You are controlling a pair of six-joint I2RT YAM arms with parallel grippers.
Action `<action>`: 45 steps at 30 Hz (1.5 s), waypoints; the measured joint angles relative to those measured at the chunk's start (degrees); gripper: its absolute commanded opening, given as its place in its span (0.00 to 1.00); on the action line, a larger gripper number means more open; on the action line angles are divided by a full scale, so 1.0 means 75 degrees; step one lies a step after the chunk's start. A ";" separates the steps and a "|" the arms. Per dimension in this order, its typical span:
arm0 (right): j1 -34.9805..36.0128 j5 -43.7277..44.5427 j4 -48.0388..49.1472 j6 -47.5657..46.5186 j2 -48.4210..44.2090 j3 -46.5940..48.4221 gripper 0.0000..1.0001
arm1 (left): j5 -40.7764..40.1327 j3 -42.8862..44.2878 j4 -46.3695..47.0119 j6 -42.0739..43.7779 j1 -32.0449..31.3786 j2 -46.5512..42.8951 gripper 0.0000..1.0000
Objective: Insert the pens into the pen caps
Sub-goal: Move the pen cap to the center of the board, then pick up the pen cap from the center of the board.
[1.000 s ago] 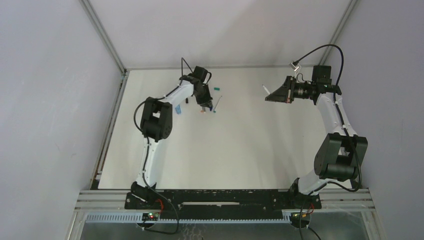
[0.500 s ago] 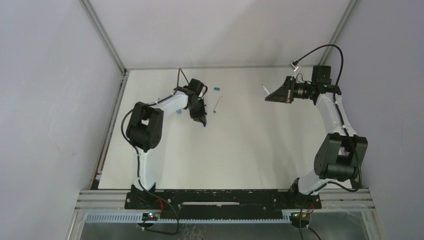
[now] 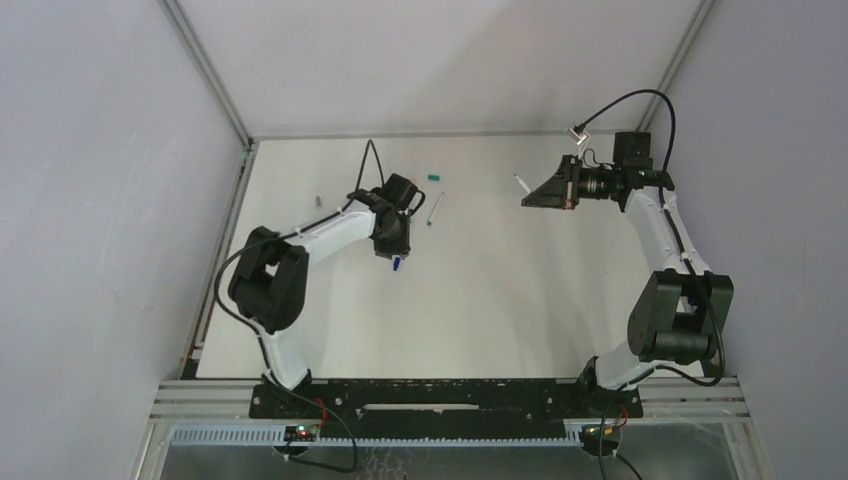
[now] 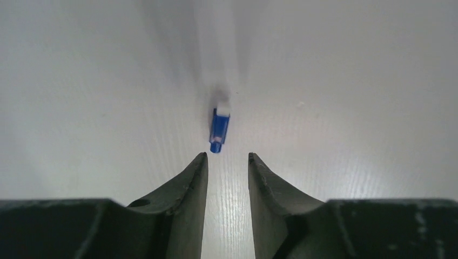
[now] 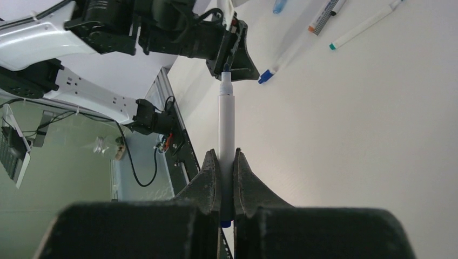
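Note:
My left gripper [image 3: 396, 254] hangs low over the table, open, with nothing between its fingers [image 4: 227, 156]. Just beyond its fingertips lies a loose blue pen cap [image 4: 219, 131]; the same blue cap [image 5: 265, 76] shows in the right wrist view. My right gripper [image 3: 527, 198] is held in the air at the back right, shut on a white pen [image 5: 226, 124] that points at the left gripper. A teal pen cap [image 3: 434, 176] lies near the back edge.
A white pen with a teal tip [image 3: 433, 208] lies behind the left gripper. A light-blue pen [image 5: 279, 5] and an orange-ended pen [image 5: 322, 18] lie further left. A small grey piece [image 3: 318, 200] sits near the left rail.
The left arm has swung from the back group of pens toward the near side with the loose blue pen cap, then its jaws parted and let it go. The right gripper shifted slightly left.

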 measured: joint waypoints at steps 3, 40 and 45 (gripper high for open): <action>0.0111 0.0035 -0.0009 -0.0017 -0.0090 -0.0093 0.00 | -0.0201 -0.0166 0.0160 0.0020 -0.0140 -0.0469 0.42; 0.0778 0.0568 -0.0219 -0.1005 -0.1201 -0.0781 0.00 | -0.0644 0.0017 0.1647 0.0676 -0.0111 -0.0006 0.59; 0.0775 0.0522 -0.0207 -0.0970 -0.1174 -0.0781 0.00 | -0.1043 0.0694 0.0749 0.0898 -0.0335 0.0519 0.57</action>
